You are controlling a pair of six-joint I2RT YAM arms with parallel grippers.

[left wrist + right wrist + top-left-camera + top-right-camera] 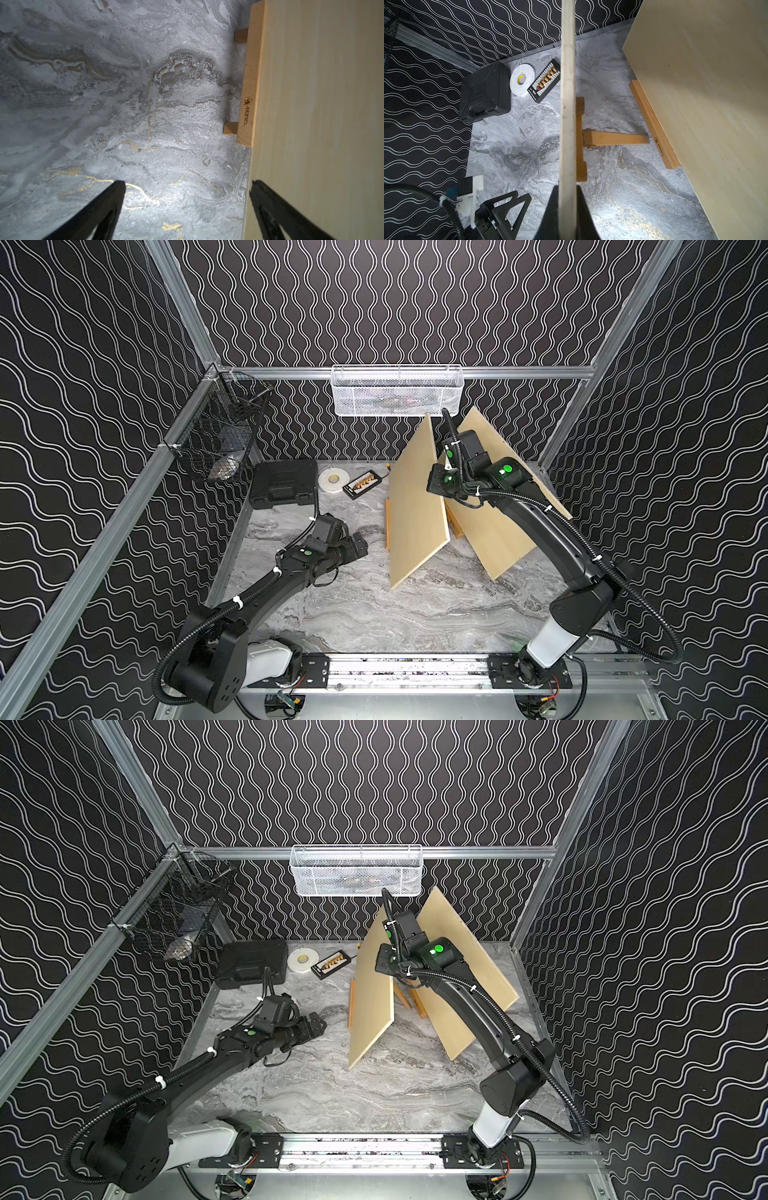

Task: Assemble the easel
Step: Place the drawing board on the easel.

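Now, case [284,483]: set at the back of the surface [374,614], well apart from the boards.
Left claw [187,184]: spread wide with nothing gripped, low beside the left board [415,510].
Easel [614,138]: wooden bars are laid on the surface between the two boards.
Right claw [567,187]: clamped on the left board's upper edge; that board is stood on its lower edge.
Right board [494,526]: partly hidden by the right arm.

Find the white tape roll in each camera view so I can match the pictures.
Top views: in both, the white tape roll lies near the back wall, just right of the black case.
Left wrist: not in it.
Right wrist: the roll lies between the black case and a black connector strip.
Shared landmark: the black case.
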